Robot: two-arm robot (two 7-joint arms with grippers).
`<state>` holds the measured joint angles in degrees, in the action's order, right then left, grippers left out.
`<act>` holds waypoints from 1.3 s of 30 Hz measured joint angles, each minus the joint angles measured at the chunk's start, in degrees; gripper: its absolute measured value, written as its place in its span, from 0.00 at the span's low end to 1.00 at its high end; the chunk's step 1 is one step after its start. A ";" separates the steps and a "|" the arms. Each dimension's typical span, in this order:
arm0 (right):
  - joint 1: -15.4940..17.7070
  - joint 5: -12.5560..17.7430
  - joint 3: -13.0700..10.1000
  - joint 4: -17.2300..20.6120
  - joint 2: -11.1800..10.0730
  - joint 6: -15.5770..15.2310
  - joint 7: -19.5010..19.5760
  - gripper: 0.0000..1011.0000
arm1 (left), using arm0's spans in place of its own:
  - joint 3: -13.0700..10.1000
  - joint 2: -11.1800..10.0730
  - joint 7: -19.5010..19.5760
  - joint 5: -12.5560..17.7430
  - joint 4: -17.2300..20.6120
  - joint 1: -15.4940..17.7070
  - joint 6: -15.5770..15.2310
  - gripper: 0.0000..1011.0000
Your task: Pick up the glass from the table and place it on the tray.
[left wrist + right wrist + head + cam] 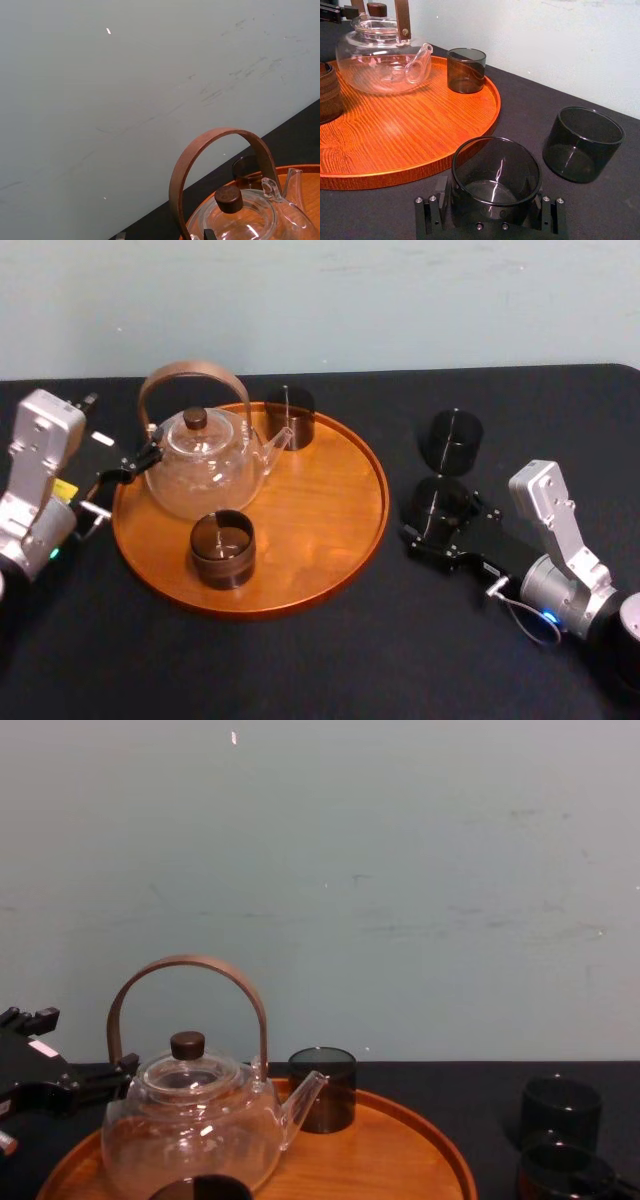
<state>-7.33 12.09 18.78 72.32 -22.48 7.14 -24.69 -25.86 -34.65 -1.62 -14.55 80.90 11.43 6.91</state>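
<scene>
Item: dark glass (496,172), standing on the counter (330,670) just right of the tray (320,510), right gripper (437,528) jaws open low around it, seemingly for lifting trayward; second glass (455,438) near; left gripper (130,468) idle beside the teapot (200,465).

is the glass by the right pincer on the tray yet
No, the glass at the right pincer stands on the black table, beside the tray.

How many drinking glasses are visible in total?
4. Two stand on the tray: the back glass by the teapot, the front glass near the front rim. Two are on the table right of it: the far glass standing free, the near glass at the right hand.
</scene>
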 joint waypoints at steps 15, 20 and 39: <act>0.06 0.11 0.00 0.09 -0.06 -0.04 0.07 0.91 | 0.00 0.00 0.00 0.00 0.00 0.00 0.00 1.00; 0.07 0.13 0.00 0.11 -0.06 -0.08 0.08 0.91 | 0.00 0.00 0.00 0.00 0.00 0.00 0.00 1.00; 0.06 0.13 0.00 0.11 -0.05 -0.08 0.08 0.91 | 0.00 0.00 0.00 0.00 0.00 0.00 0.00 1.00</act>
<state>-7.26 12.22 18.78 72.44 -22.54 7.05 -24.61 -25.86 -34.65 -1.62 -14.55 80.90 11.43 6.91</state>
